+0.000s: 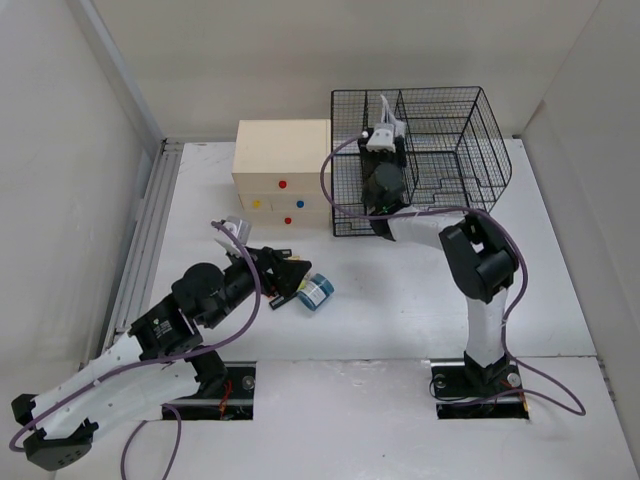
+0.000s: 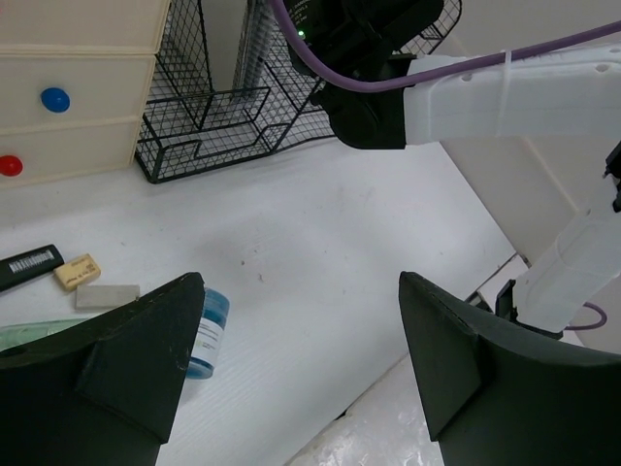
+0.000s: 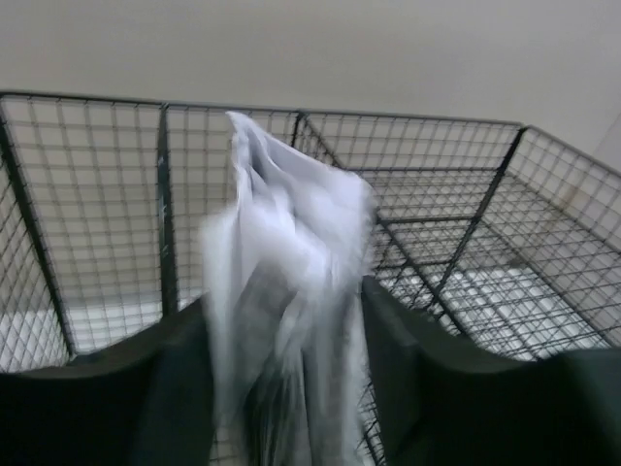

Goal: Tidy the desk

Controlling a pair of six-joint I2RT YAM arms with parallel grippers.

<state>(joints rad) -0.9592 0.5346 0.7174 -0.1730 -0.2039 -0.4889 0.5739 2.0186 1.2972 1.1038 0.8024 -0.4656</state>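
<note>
The white desk [image 1: 400,300] has grey slotted rails along its left edge. My left gripper [image 1: 292,276] hangs high over the desk's middle, open and empty [image 2: 301,283]. A small blue bottle with a white label [image 1: 316,292] lies on the desk, next to the left finger in the left wrist view [image 2: 206,330]. My right gripper [image 1: 384,138] reaches over the black wire-mesh rack [image 1: 430,150] and is opening around a bunch of white paper sheets [image 3: 286,252], upright over the rack's left compartment. The paper is blurred.
A cream drawer box [image 1: 283,170] with red, yellow and blue knobs stands left of the rack. In the left wrist view a black barcoded item [image 2: 29,267], a tan eraser [image 2: 78,271], a white eraser [image 2: 107,295] and a pale green thing [image 2: 39,335] lie on the desk.
</note>
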